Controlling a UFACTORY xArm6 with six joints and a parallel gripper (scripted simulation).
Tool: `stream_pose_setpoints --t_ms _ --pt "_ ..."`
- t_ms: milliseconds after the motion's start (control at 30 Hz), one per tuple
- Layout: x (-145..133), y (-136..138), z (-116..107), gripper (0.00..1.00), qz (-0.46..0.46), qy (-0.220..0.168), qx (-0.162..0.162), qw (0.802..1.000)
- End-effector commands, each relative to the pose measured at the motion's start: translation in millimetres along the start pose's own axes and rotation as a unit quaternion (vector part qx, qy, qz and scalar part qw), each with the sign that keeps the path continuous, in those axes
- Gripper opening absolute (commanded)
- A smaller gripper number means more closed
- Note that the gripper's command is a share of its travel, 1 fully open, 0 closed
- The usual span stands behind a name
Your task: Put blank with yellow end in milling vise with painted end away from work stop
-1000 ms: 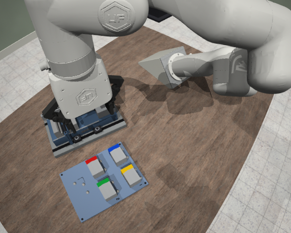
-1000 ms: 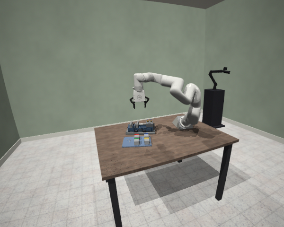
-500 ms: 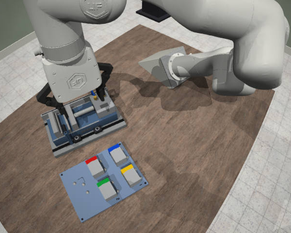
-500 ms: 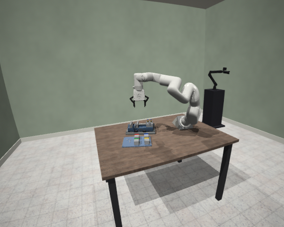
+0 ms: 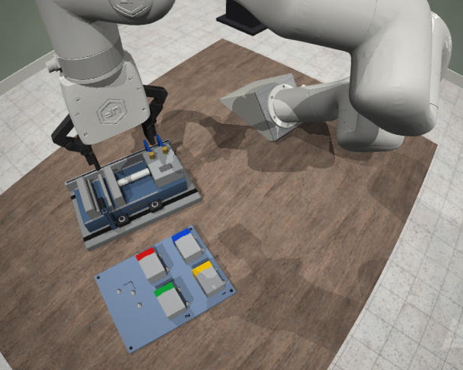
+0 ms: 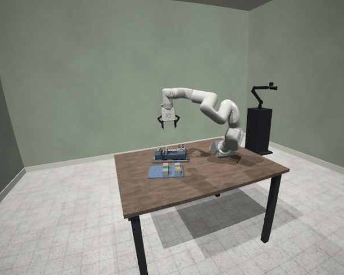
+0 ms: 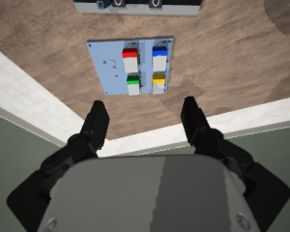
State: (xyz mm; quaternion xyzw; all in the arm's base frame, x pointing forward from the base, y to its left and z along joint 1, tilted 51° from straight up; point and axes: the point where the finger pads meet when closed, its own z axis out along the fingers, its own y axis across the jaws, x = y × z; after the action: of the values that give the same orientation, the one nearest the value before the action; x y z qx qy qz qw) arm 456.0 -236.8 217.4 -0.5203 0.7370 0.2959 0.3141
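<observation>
The blank with the yellow end (image 5: 208, 280) (image 6: 178, 169) (image 7: 159, 83) lies flat on the blue infeed plate (image 5: 116, 311) (image 6: 154, 174) (image 7: 102, 72), at its right side. The red-ended blank (image 5: 151, 264) (image 7: 130, 59), the blue-ended blank (image 5: 187, 244) (image 7: 159, 58) and the green-ended blank (image 5: 168, 301) (image 7: 132, 85) lie on the same plate. The milling vise (image 5: 132, 186) (image 6: 169, 153) stands behind the plate with nothing between its jaws. My gripper (image 5: 123, 151) (image 6: 168, 127) (image 7: 144, 107) is open and empty, high above the vise.
The vise's block with blue hoses (image 5: 166, 167) is at its right end, the plain fixed jaw (image 5: 86, 196) at its left. The arm's base (image 5: 272, 107) sits at the table's back right. A black pedestal with a camera arm (image 6: 258, 130) stands beyond the table.
</observation>
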Motion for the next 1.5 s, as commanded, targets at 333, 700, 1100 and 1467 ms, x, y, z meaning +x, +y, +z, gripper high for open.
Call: stream_pose_setpoints --t_ms 333,700,1100,1467 --pt "-7 0 -2 1.0 -0.001 0.001 0.002 1.0" --pt "-12 0 -2 1.0 -0.001 0.001 0.002 1.0" --pt "-14 0 -2 1.0 -0.001 0.001 0.002 1.0" --pt "-15 0 -2 1.0 -0.001 0.001 0.002 1.0"
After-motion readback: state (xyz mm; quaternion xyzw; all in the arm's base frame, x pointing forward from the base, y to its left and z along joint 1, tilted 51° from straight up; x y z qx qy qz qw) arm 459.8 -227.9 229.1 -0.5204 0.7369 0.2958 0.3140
